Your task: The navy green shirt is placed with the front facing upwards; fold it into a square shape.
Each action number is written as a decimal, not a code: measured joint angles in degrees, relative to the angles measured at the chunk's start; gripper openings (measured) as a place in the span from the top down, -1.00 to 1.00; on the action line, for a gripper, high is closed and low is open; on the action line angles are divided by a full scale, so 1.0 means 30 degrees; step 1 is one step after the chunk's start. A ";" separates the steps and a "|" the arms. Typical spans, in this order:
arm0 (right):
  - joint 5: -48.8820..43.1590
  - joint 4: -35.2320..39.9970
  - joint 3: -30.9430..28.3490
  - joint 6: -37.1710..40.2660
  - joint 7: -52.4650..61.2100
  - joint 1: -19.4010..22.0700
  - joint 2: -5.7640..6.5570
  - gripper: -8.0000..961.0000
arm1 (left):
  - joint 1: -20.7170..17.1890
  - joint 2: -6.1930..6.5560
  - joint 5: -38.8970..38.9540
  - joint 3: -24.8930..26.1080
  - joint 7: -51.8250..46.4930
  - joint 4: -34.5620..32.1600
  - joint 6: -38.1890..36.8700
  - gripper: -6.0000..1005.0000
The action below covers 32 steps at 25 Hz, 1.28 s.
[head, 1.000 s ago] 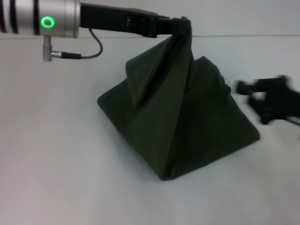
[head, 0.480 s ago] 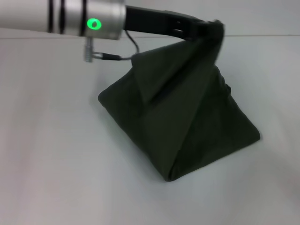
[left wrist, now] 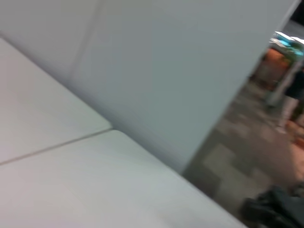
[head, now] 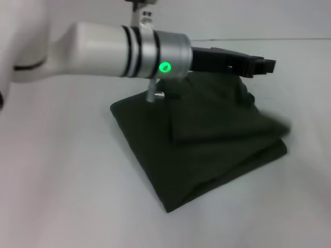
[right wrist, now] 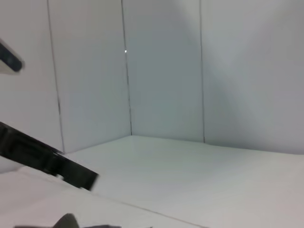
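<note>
Head view: the navy green shirt (head: 201,144) lies on a pale, smooth table (head: 67,196) as a folded, roughly diamond-shaped bundle of matte dark cotton, plain side up. Its upper layer forms a flatter panel with a straight creased edge; the right-hand corner of that layer is blurred. A pointed corner faces the near edge of the table. Above the bundle reaches the left arm (head: 103,49) — a glossy white shell, then a brushed-metal cuff with three black rings and a glowing green ring light. Beyond the cuff the left gripper (head: 258,66) shows as a flat black bar over the shirt's far side; whether its fingers are spread or closed cannot be told, and no cloth is seen in them.

Left wrist view: the table's pale surface with a thin seam line, a grey wall panel, a blurred floor beyond, and a dark blurred object at the lower right.

Right wrist view: grey wall panels meeting in a corner above the white tabletop — and a black angular bar, the left gripper (right wrist: 42,159), at the side. The right gripper itself does not show.
</note>
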<state>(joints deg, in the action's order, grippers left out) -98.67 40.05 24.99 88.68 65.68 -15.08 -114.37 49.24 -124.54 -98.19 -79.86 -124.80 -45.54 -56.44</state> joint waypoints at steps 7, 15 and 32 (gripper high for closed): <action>-0.1231 0.0195 -0.0123 -0.0230 0.1067 -0.0664 0.0270 0.98 | 0.0024 -0.0009 0.0334 -0.1986 -0.0073 -0.0508 0.1224 0.43; -0.3831 0.3260 0.0113 -0.0043 0.4921 -0.1460 0.0269 0.98 | -0.2199 0.0161 0.0203 -0.1752 0.1025 -0.2896 0.1046 -0.47; -1.3694 0.8684 0.4963 0.3827 1.1433 -0.7262 -0.0017 0.17 | -0.7241 0.0074 0.0146 0.3796 0.7176 -0.3060 -0.1777 -0.84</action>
<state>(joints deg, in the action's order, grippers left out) -139.75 66.11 39.87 100.16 99.98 -36.86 -114.42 27.52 -124.32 -97.75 -68.48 -103.27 -54.72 -61.77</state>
